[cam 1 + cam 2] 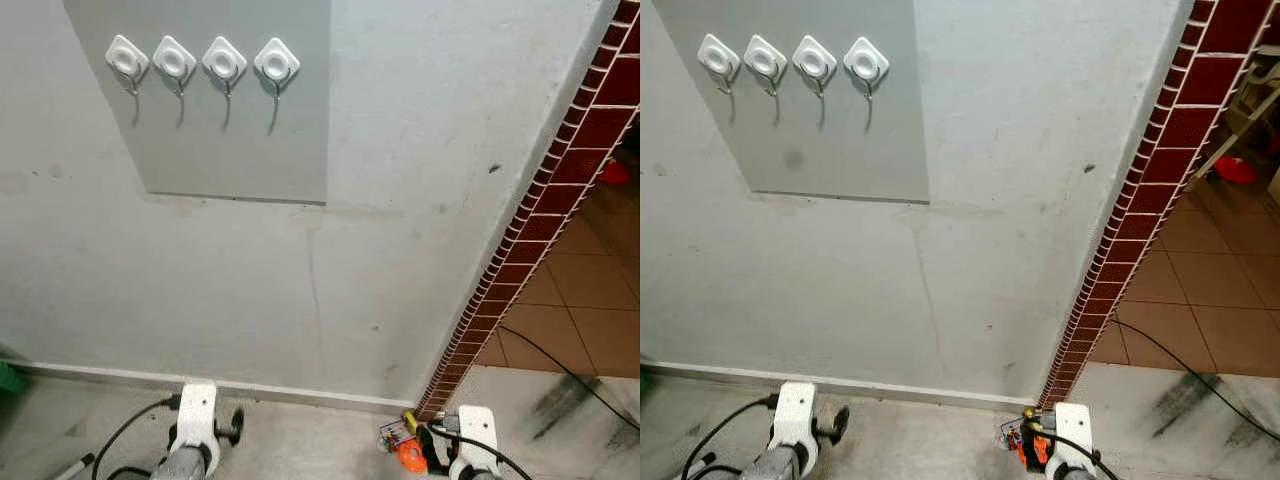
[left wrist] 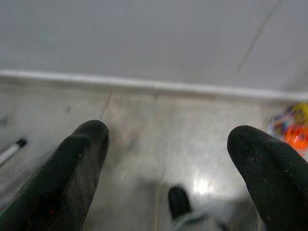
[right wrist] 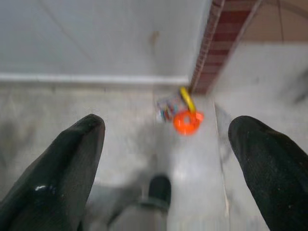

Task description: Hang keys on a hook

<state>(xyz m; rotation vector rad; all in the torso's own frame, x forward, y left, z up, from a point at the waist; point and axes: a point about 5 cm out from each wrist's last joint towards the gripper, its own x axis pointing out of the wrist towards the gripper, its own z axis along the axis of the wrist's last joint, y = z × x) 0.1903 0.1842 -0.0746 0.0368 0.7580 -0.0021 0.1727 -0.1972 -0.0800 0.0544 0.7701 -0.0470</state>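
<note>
Keys (image 3: 184,115) with an orange tag lie on the floor (image 3: 120,125) at the foot of the brick edge (image 1: 540,230); four hooks (image 1: 200,62) sit high on the wall. Right end effector (image 3: 166,139) hangs spread wide and empty above the keys; left end effector (image 2: 168,144) likewise wide open, holding nothing.

no readable text, labels, brands or numbers on anything

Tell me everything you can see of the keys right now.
The keys lie on the pale concrete floor near the foot of the red-tiled wall corner. The bunch shows a round orange fob, a yellow piece and a small multicoloured tag; individual keys are too blurred to make out. Nothing grips it: the right gripper is open, short of the bunch.
</note>
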